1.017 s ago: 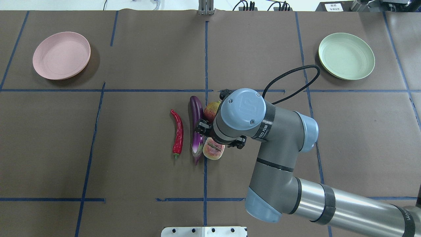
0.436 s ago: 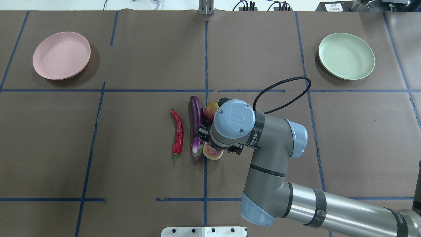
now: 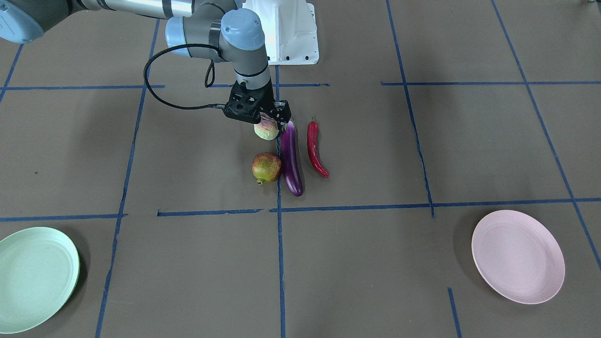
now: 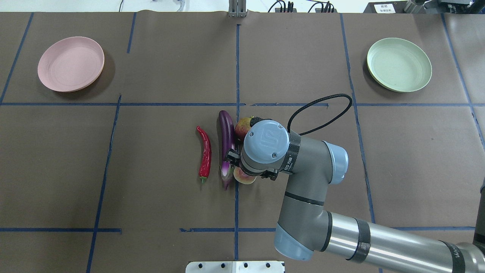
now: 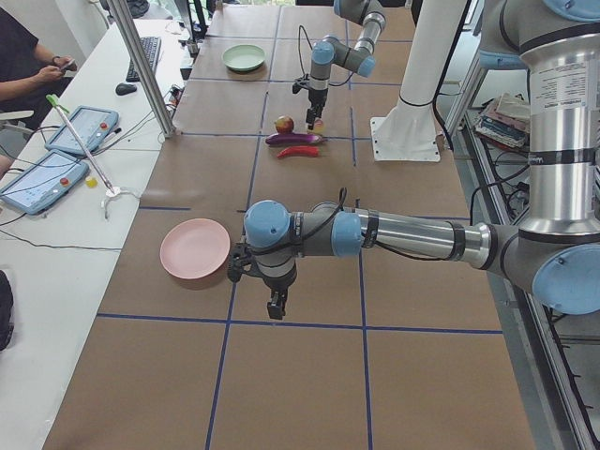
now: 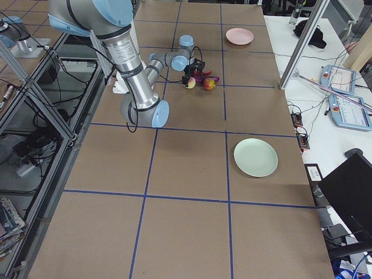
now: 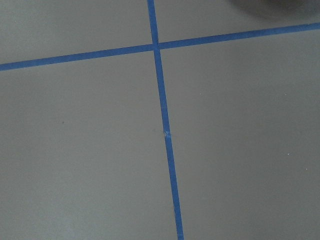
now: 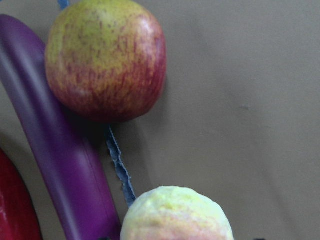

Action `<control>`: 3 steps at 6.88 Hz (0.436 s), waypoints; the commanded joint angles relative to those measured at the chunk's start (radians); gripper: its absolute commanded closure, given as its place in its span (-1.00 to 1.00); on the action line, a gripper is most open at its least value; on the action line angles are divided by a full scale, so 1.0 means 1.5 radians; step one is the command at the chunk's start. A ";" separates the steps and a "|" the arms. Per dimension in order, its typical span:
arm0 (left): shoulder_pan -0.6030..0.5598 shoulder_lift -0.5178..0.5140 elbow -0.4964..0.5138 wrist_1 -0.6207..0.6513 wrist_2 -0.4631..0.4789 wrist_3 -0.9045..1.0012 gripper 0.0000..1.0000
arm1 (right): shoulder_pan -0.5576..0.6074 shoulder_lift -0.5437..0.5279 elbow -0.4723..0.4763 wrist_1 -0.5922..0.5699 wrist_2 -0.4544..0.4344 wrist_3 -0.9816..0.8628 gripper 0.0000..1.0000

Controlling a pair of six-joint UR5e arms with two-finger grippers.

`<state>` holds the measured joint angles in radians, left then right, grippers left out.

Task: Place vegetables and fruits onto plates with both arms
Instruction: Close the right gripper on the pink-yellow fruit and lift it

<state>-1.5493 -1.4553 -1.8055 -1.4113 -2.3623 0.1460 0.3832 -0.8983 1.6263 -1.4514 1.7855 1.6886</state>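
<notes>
The pale pink-and-green peach (image 3: 266, 130) lies at mid-table beside the whitish end of the purple eggplant (image 3: 291, 157). My right gripper (image 3: 269, 123) is low over the peach with its fingers apart on either side of it, open. In the right wrist view the peach (image 8: 177, 215) sits at the bottom centre, with the red-yellow pomegranate (image 8: 105, 60) beyond it. The red chili (image 3: 315, 149) lies past the eggplant. My left gripper (image 5: 275, 307) hangs over bare table near the pink plate (image 5: 195, 251); I cannot tell whether it is open or shut.
The pink plate (image 4: 71, 63) is at the far left corner and the green plate (image 4: 399, 64) at the far right corner; nothing lies on either. The white base block (image 4: 235, 266) sits at the near edge. Blue tape lines cross the brown table cover.
My right arm has come down and drawn slightly back toward the robot, bringing the gripper lower around the peach. The fruits, vegetables and plates have not moved.
</notes>
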 commanded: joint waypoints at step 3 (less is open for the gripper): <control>-0.001 0.001 -0.001 0.000 0.000 0.002 -1.00 | 0.009 -0.016 0.017 0.046 0.006 0.063 1.00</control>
<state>-1.5500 -1.4543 -1.8074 -1.4112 -2.3623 0.1486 0.3848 -0.9074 1.6093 -1.3769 1.7894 1.7632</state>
